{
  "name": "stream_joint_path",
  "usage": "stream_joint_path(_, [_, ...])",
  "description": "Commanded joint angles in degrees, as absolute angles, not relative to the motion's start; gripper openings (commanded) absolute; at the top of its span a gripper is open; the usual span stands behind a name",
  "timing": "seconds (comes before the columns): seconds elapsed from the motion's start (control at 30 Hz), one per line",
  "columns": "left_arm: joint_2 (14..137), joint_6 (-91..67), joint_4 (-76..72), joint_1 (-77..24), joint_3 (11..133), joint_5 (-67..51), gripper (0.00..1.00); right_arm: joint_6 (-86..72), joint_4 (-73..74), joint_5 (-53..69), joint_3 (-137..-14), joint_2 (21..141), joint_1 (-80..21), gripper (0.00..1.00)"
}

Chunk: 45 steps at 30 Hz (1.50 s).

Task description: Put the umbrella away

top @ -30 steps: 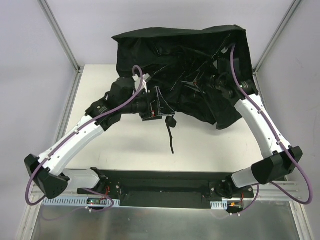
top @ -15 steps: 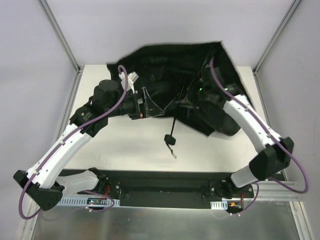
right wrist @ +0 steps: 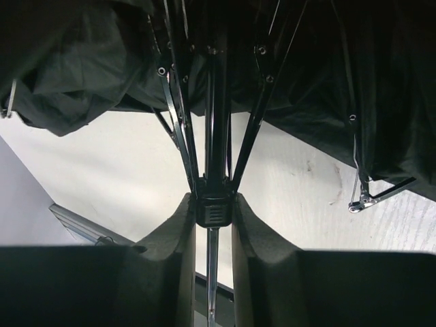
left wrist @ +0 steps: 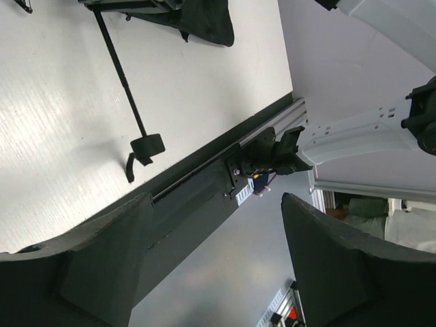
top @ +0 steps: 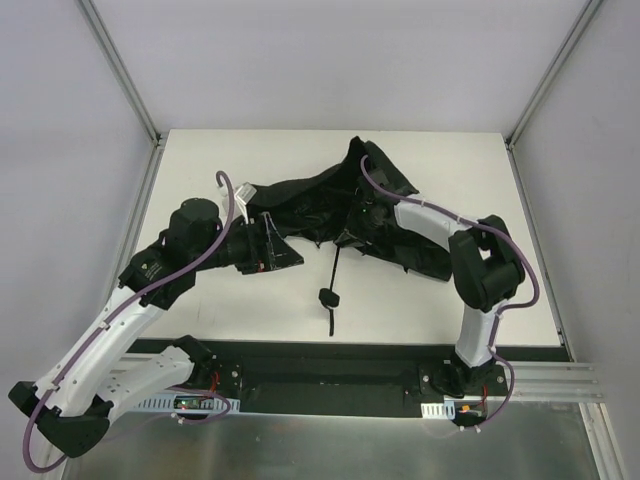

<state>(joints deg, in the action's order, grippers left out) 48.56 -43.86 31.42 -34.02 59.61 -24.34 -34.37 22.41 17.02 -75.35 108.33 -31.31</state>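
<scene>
Since a second ago the umbrella [top: 310, 195] has sunk from a tall black tent at the back of the counter [top: 220, 160] to a low, crumpled heap near its middle. The right arm has come down and inward with it, and the handle [top: 328, 297] has shifted a little nearer the front edge.

The right gripper [right wrist: 212, 203] is pinched narrow on the small sliding block on the shaft [left wrist: 122, 68]. Only the right wrist view shows this. The thin ribs [right wrist: 174, 102] fan upward from that block into the folds of cloth. From above, the fabric and the arm's own wrist hide the grip.

The left gripper [left wrist: 214, 272] stands wide, with nothing between its fingers [left wrist: 88, 272]. In the top view it sits just beside the left edge of the canopy [top: 395, 180]. I cannot tell from there whether it touches the cloth. Its wrist view looks past the fingers to the bare shaft lying on the counter. The shaft ends in the knob handle, with the wrist cord [left wrist: 129, 167] curled beside it.

The shaft sticks out of the heap toward the arms' bases, clear of the left gripper. The black base plate [top: 330, 360] runs along the near edge, well apart from the handle.
</scene>
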Motion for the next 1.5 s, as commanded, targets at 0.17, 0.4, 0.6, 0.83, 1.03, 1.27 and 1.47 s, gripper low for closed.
stream_joint_path(0.17, [60.80,-43.07,31.11,-33.66,64.59,-27.50,0.79,-38.57,23.91,13.89,-83.76,93.88,-32.61,0.00])
stream_joint_path(0.4, [70.48,-44.74,26.12,-34.27,68.20,-30.85,0.75,-40.61,18.03,11.08,-80.86,86.23,-33.84,0.00])
stream_joint_path(0.6, [73.13,-46.05,24.00,-35.16,67.68,-30.85,0.62,-42.10,13.80,9.50,-78.58,81.04,-34.54,0.00])
stream_joint_path(0.83, [73.03,-48.69,16.44,-35.42,66.80,-34.19,0.38,-44.38,12.04,9.14,-79.10,79.63,-35.77,0.00])
stream_joint_path(1.03, [71.46,-49.40,14.15,-35.68,64.87,-34.28,0.45,-43.42,13.09,8.08,-81.91,79.54,-36.56,0.00])
stream_joint_path(1.27, [69.87,-45.18,14.15,-35.68,65.30,-33.93,0.00,-41.40,14.50,7.91,-82.97,77.78,-36.65,0.00])
stream_joint_path(1.47, [66.36,-41.40,13.28,-35.68,66.18,-25.78,0.00,-38.24,22.13,9.66,-84.56,77.96,-36.65,0.30])
